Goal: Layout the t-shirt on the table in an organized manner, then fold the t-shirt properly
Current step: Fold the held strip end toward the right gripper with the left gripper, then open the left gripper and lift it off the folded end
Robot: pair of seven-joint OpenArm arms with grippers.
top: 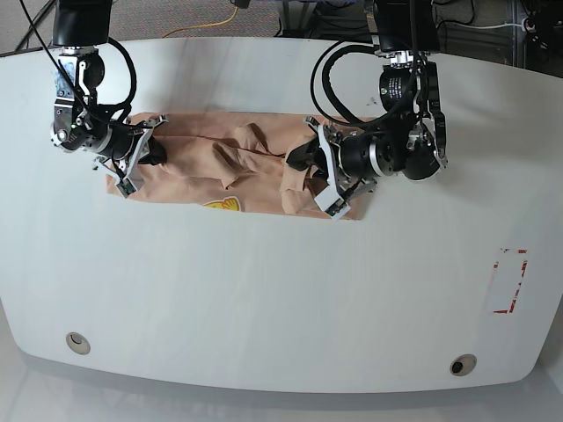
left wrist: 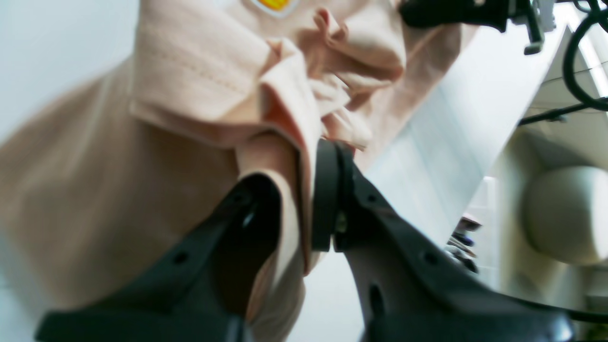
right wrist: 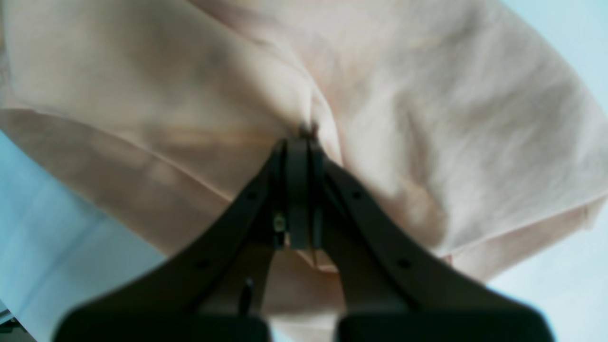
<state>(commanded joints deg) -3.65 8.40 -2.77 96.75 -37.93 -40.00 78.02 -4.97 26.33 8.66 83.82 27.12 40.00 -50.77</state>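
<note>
Grippers at both ends of your t-shirt (top: 229,167): left gripper (left wrist: 304,190) pinches a sleeve fold; right gripper (right wrist: 298,142) is clamped on fabric; table (top: 281,290) beneath.

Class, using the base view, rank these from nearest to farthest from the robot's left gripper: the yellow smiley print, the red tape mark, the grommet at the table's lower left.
1. Yellow smiley print, on the t-shirt just left of the left gripper.
2. Red tape mark, right side.
3. Lower-left grommet, front corner.
</note>
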